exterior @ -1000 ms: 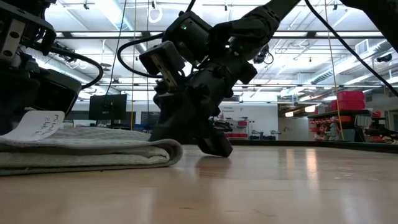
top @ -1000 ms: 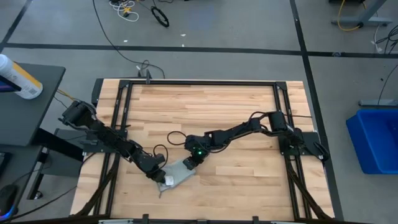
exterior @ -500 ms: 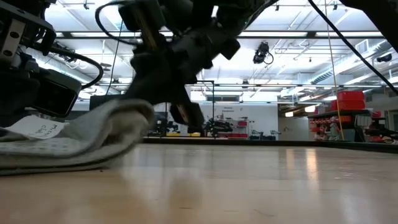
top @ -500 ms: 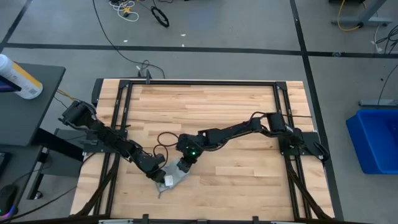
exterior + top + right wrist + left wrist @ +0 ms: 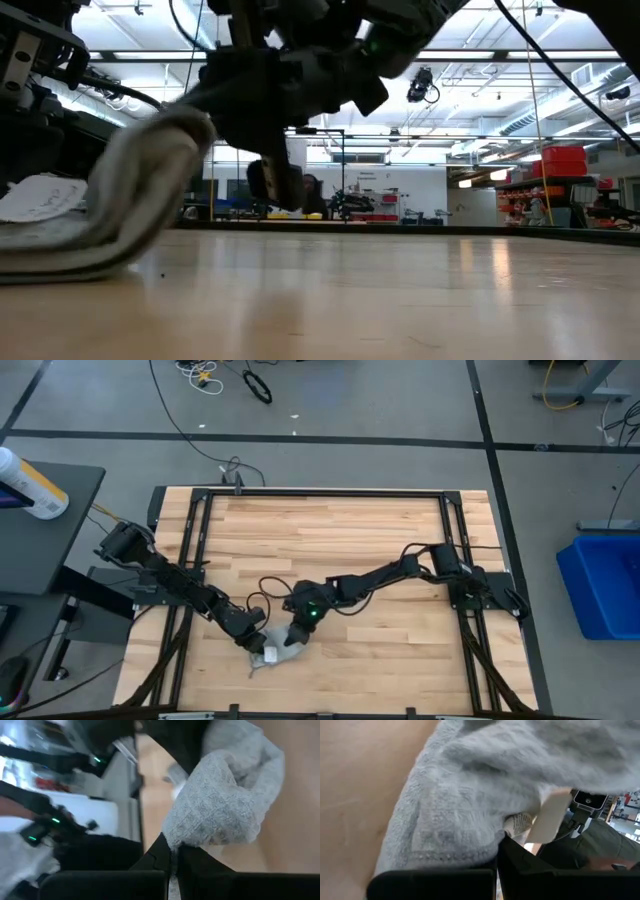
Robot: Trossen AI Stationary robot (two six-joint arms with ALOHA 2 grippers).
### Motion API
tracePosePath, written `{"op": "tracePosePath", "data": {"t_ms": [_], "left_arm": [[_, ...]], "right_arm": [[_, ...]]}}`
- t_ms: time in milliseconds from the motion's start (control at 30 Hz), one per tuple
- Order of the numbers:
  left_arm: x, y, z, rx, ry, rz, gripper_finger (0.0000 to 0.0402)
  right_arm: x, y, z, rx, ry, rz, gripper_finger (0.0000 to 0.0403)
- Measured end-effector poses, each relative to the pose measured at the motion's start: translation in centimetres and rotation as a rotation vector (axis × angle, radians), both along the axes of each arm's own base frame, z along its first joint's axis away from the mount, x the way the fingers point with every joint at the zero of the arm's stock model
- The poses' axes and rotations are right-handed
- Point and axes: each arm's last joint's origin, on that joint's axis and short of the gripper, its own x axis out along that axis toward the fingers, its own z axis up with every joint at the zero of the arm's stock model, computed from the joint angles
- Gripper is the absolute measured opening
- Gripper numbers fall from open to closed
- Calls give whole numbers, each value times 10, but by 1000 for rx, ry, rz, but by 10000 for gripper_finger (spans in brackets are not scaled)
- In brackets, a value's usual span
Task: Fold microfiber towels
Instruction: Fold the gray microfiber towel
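**Both tools pinching the towel near the tabletop's front-left**

We see the light grey-blue, soft microfiber towel [image 5: 278, 654] bunched on the pale wooden plank tabletop [image 5: 340, 540], close to its near edge and left of centre. In the high view little of the cloth shows, since both arms meet over it.

The left tool [image 5: 256, 644] reaches in from the left side of the tabletop and sits low at the towel's left end. Its own wrist view shows the fingers [image 5: 520, 870] pressed together on a fold of the ribbed cloth [image 5: 470, 810], with the small white tag [image 5: 547, 817] standing out just beside the pinch.

The right tool [image 5: 296, 634] comes across from the right side, its arm stretched diagonally over the planks, and meets the towel's right end. Its fingers [image 5: 165, 855] are closed on an edge of the fabric, and a rounded lump of cloth [image 5: 220, 805] bulges just beyond them.

From tabletop level we see the right end of the towel [image 5: 140, 190] lifted off the wood and curved upward and over toward the left, while the lower layer lies flat on the tabletop [image 5: 400, 290]. The white tag [image 5: 40, 197] rests on the flat part at the far left. The two tools are near each other, with the folded bulk of the towel between them.
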Motion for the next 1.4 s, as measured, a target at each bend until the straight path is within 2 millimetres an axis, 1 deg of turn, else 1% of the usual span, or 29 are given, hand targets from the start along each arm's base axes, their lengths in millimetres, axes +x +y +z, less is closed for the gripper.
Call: {"op": "tracePosePath", "data": {"t_ms": [167,367,533,667,800,967,1100,1267,1400], "left_arm": [[0,0,0,0,0,2,0],[0,0,0,2,-3,-1,0],[-2,-3,0,12,-14,-17,0],[-5,-7,1,4,-8,-32,0],[-11,-9,3,17,19,-27,0],[-19,-8,20,42,-31,15,0],[-26,-2,33,71,-57,31,0],[-38,7,41,116,-23,29,0],[-43,13,47,118,-48,61,0]], "right_arm": [[-2,1,-3,59,-40,-29,10],[-6,-2,-10,68,-17,-42,10],[-7,-2,-11,69,-14,-47,10],[-7,-2,-11,66,-14,-52,10],[-7,-2,-11,65,-15,-54,10],[-7,-2,-11,63,-15,-56,10],[-7,-2,-11,60,-17,-62,10],[-6,-3,-11,59,-17,-65,10],[-5,-3,-8,67,-46,-64,10]]}}
